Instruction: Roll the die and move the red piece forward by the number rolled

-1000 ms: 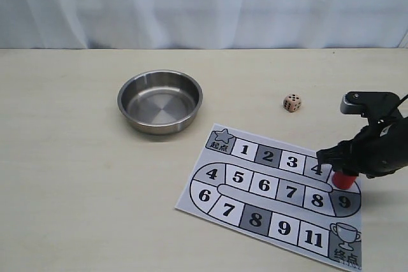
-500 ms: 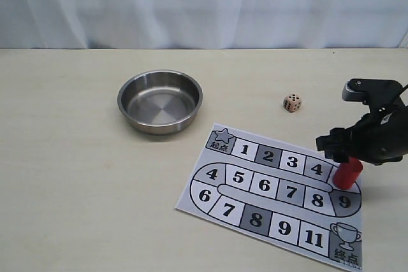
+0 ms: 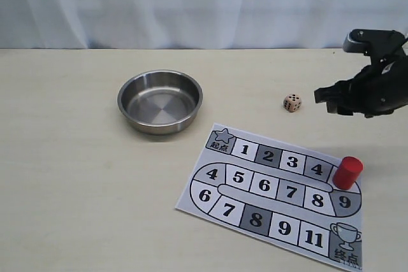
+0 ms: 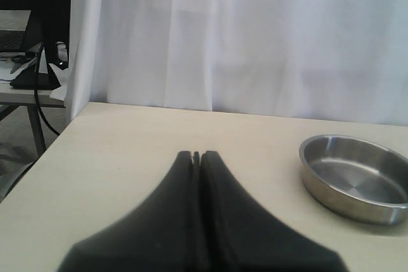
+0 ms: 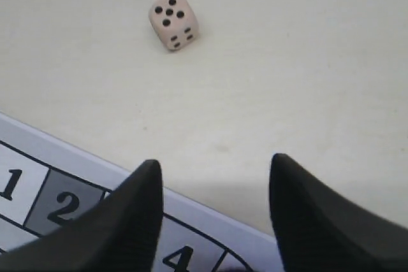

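Die [image 3: 292, 102] on beige table [image 3: 76, 189], white curtain [image 3: 191, 4] behind

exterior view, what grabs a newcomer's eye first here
The red piece stands out most, upright at the right bend of the numbered board, beside square 4 and above 9. Next come the shiny steel bowl, empty on the table left of the board, and the die lying on bare table beyond the board. The right end effector hovers open just right of the die, holding nothing.
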You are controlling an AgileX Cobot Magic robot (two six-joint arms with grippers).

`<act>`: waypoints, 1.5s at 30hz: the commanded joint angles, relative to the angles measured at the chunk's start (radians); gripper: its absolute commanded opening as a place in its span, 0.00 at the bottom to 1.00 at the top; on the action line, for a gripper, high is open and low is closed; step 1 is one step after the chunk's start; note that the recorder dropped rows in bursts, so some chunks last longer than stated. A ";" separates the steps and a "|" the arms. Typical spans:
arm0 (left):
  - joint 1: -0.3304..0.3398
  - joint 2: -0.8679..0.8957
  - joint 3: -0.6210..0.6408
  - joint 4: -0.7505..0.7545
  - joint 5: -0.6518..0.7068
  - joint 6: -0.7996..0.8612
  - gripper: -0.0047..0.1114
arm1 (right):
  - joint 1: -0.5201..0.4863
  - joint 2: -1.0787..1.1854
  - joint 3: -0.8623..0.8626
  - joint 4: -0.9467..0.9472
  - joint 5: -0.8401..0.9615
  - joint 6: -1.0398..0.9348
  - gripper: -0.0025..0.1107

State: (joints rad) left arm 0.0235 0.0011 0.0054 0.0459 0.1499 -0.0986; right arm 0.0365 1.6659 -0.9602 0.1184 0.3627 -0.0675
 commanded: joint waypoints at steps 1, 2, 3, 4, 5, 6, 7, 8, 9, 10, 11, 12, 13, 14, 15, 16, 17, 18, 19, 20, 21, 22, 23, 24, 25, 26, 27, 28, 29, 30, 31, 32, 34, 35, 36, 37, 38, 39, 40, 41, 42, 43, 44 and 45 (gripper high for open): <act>0.000 -0.001 -0.005 -0.002 -0.007 -0.002 0.04 | -0.025 -0.005 -0.079 -0.027 0.102 0.000 0.26; 0.000 -0.001 -0.005 -0.002 -0.007 -0.002 0.04 | -0.030 -0.005 -0.086 -0.038 0.112 0.000 0.22; 0.000 -0.001 -0.005 -0.002 -0.007 -0.002 0.04 | -0.040 -0.005 -0.090 -0.047 0.119 0.000 0.18; 0.000 -0.001 -0.005 -0.002 -0.007 -0.002 0.04 | -0.045 -0.005 -0.097 -0.084 0.137 0.000 0.11; 0.000 -0.001 -0.005 -0.002 -0.007 -0.002 0.04 | -0.050 -0.005 -0.099 -0.118 0.149 0.000 0.06; 0.000 -0.001 -0.005 -0.002 -0.007 -0.002 0.04 | -0.052 -0.005 -0.103 -0.143 0.165 0.000 0.06; 0.000 -0.001 -0.005 -0.002 -0.007 -0.002 0.04 | -0.057 -0.005 -0.103 -0.161 0.175 0.000 0.06; 0.000 -0.001 -0.005 -0.002 -0.007 -0.002 0.04 | -0.060 -0.005 -0.103 -0.168 0.185 0.000 0.06; 0.000 -0.001 -0.005 -0.002 -0.007 -0.002 0.04 | -0.060 -0.007 -0.103 -0.171 0.189 0.000 0.06; 0.000 -0.001 -0.005 -0.002 -0.007 -0.002 0.04 | -0.060 -0.012 -0.103 -0.171 0.196 0.000 0.06; 0.000 -0.001 -0.005 -0.002 -0.007 -0.002 0.04 | -0.060 -0.016 -0.103 -0.171 0.201 0.000 0.06; 0.000 -0.001 -0.005 -0.002 -0.007 -0.002 0.04 | -0.060 -0.028 -0.103 -0.169 0.205 0.000 0.06; 0.000 -0.001 -0.005 -0.002 -0.007 -0.002 0.04 | -0.060 -0.058 -0.103 -0.149 0.219 0.000 0.06; 0.000 -0.001 -0.005 -0.002 -0.007 -0.002 0.04 | -0.060 -0.078 -0.103 -0.149 0.239 0.000 0.06; 0.000 -0.001 -0.005 -0.002 -0.007 -0.002 0.04 | -0.060 -0.129 -0.103 -0.151 0.290 0.000 0.06; 0.000 -0.001 -0.005 -0.002 -0.007 -0.002 0.04 | -0.060 -0.159 -0.103 -0.153 0.318 0.000 0.06; 0.000 -0.001 -0.005 -0.002 -0.007 -0.002 0.04 | -0.060 -0.226 -0.103 -0.153 0.373 0.000 0.06; 0.000 -0.001 -0.005 -0.002 -0.007 -0.002 0.04 | -0.060 -0.256 -0.103 -0.153 0.393 0.000 0.06; 0.000 -0.001 -0.005 -0.002 -0.007 -0.002 0.04 | -0.060 -0.296 -0.103 -0.153 0.417 0.000 0.06; 0.000 -0.001 -0.005 -0.002 -0.007 -0.002 0.04 | -0.060 -0.339 -0.103 -0.153 0.439 0.000 0.06; 0.000 -0.001 -0.005 -0.002 -0.007 -0.002 0.04 | -0.058 -0.422 -0.103 -0.153 0.474 0.000 0.06; 0.000 -0.001 -0.005 -0.002 -0.007 -0.002 0.04 | -0.058 -0.472 -0.103 -0.147 0.498 0.000 0.06; 0.000 -0.001 -0.005 -0.002 -0.007 -0.002 0.04 | -0.058 -0.575 -0.103 -0.118 0.532 0.000 0.06; 0.000 -0.001 -0.005 -0.002 -0.007 -0.002 0.04 | -0.058 -0.626 -0.103 -0.105 0.554 0.000 0.06; 0.000 -0.001 -0.005 -0.002 -0.007 -0.002 0.04 | -0.058 -0.707 -0.103 -0.079 0.595 0.000 0.06; 0.000 -0.001 -0.005 -0.002 -0.007 -0.002 0.04 | -0.058 -0.765 -0.103 -0.066 0.627 0.000 0.06; 0.000 -0.001 -0.005 -0.002 -0.007 -0.002 0.04 | -0.058 -0.845 -0.103 -0.064 0.667 0.000 0.06; 0.000 -0.001 -0.005 -0.002 -0.007 -0.002 0.04 | -0.058 -0.929 -0.103 -0.064 0.700 0.000 0.06; 0.000 -0.001 -0.005 -0.002 -0.007 -0.002 0.04 | -0.058 -0.975 -0.103 -0.064 0.712 0.000 0.06; 0.000 -0.001 -0.005 -0.002 -0.007 -0.002 0.04 | -0.058 -1.009 -0.103 -0.064 0.716 0.000 0.06; 0.000 -0.001 -0.005 -0.002 -0.007 -0.002 0.04 | -0.058 -1.062 -0.103 -0.064 0.718 0.000 0.06; 0.000 -0.001 -0.005 -0.002 -0.007 -0.002 0.04 | -0.058 -1.102 -0.103 -0.064 0.720 0.000 0.06; 0.000 -0.001 -0.005 -0.002 -0.007 -0.002 0.04 | -0.058 -1.200 -0.103 -0.064 0.726 0.000 0.06; 0.000 -0.001 -0.005 -0.002 -0.007 -0.002 0.04 | -0.058 -1.234 -0.103 -0.064 0.730 0.000 0.06; 0.000 -0.001 -0.005 -0.002 -0.007 -0.002 0.04 | -0.058 -1.267 -0.103 -0.064 0.735 0.000 0.06; 0.000 -0.001 -0.005 -0.002 -0.007 -0.002 0.04 | -0.058 -1.298 -0.103 -0.064 0.742 0.000 0.06; 0.000 -0.001 -0.005 -0.002 -0.007 -0.002 0.04 | -0.058 -1.349 -0.103 -0.064 0.758 0.000 0.06; 0.000 -0.001 -0.005 -0.002 -0.007 -0.002 0.04 | -0.058 -1.376 -0.101 -0.064 0.765 0.000 0.06; 0.000 -0.001 -0.005 -0.002 -0.007 -0.002 0.04 | -0.058 -1.402 -0.096 -0.063 0.765 0.000 0.06; 0.000 -0.001 -0.005 -0.002 -0.007 -0.002 0.04 | -0.058 -1.428 -0.086 -0.063 0.763 0.000 0.06; 0.000 -0.001 -0.005 -0.002 -0.007 -0.002 0.04 | -0.058 -1.448 -0.081 -0.063 0.763 0.000 0.06; 0.000 -0.001 -0.005 -0.002 -0.007 -0.002 0.04 | -0.058 -1.473 -0.068 -0.063 0.761 0.000 0.06; 0.000 -0.001 -0.005 -0.002 -0.007 -0.002 0.04 | -0.058 -1.498 -0.058 -0.061 0.756 0.000 0.06; 0.000 -0.001 -0.005 -0.002 -0.007 -0.002 0.04 | -0.058 -1.522 -0.043 -0.059 0.747 0.000 0.06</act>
State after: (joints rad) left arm 0.0235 0.0011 0.0054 0.0459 0.1499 -0.0986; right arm -0.0175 0.2004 -1.0337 0.0518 1.1165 -0.0659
